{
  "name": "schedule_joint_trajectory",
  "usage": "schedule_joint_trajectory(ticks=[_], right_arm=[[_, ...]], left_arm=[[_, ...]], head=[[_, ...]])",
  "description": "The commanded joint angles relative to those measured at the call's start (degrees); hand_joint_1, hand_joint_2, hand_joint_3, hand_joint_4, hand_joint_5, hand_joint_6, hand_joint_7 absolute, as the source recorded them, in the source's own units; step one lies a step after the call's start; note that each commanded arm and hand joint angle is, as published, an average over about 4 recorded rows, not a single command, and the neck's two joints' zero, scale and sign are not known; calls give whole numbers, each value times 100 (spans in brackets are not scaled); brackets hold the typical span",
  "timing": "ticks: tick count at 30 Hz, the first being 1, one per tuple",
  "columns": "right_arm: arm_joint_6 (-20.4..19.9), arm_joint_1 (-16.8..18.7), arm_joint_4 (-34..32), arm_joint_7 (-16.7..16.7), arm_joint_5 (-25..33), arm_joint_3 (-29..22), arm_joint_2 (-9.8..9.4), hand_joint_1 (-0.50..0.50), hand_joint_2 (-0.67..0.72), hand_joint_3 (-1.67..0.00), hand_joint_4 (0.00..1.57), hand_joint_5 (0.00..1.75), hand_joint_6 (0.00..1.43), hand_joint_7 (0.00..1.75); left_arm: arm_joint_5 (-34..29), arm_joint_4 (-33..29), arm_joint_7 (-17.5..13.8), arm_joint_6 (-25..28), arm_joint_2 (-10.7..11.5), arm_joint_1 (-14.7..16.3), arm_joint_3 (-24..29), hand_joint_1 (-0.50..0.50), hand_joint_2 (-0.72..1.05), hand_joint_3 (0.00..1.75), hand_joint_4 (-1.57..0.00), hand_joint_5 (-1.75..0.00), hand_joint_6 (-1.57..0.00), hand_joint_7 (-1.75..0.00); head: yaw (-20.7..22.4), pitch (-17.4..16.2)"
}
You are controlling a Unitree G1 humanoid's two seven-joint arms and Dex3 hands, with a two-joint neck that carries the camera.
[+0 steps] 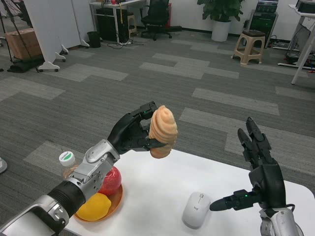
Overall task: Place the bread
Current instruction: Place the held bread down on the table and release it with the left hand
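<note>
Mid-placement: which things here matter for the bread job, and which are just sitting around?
Job: bread, held in the left hand above the white table.

Lying about: mouse, orange plate of fruit, bottle; right hand open, idle.

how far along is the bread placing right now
Done: the bread is picked up, gripped by the left robot hand above the far edge of the white table. In hand: carrying it in the air. Left: setting it down and letting go. The right robot hand waits open beside the mouse.
</note>
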Motion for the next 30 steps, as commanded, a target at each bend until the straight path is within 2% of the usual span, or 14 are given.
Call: schedule_joint_trajectory(ticks=[1,7,11,13,17,21,25,30], right_arm=[[-16,-67,-51,-23,47,-43,-22,-33,3,0,0,19,0,0],[-16,-62,-47,-23,47,-43,-22,-33,3,0,0,19,0,0],[-16,-62,-38,-23,47,-38,-22,-33,3,0,0,17,0,0],[-16,-58,-29,-23,47,-29,-22,-33,3,0,0,15,0,0],[-16,-62,-25,-23,47,-25,-22,-33,3,0,0,19,0,0],[-11,-62,-21,-23,47,-16,-22,-33,3,0,0,19,0,0],[-7,-82,1,-23,55,10,-22,-33,3,0,0,19,0,0],[-7,-84,10,-23,55,10,-12,-33,3,0,0,15,0,0]], left_arm=[[514,-252,27,72,78,-46,182,-12,105,17,-120,-175,-74,-168],[2364,-1008,18,722,152,-86,586,-12,105,20,-126,-175,-81,-168],[3471,-1443,-17,1122,196,-169,617,-14,105,26,-133,-175,-92,-168],[3924,-1544,-30,1254,289,-283,485,-14,105,28,-135,-175,-95,-168],[4460,-1557,-65,1426,504,-512,103,-15,105,35,-133,-175,-99,-168],[4697,-1425,-122,1579,658,-758,-372,-17,105,35,-135,-175,-102,-168],[4730,-889,-162,1709,796,-1182,-1051,-17,105,35,-134,-175,-102,-168],[4799,-149,-162,1790,814,-1542,-1611,-17,105,35,-131,-175,-99,-168]], head=[[-5,-13],[6,-28],[12,-42],[14,-51],[14,-51],[26,-36],[43,-32],[54,-29]])
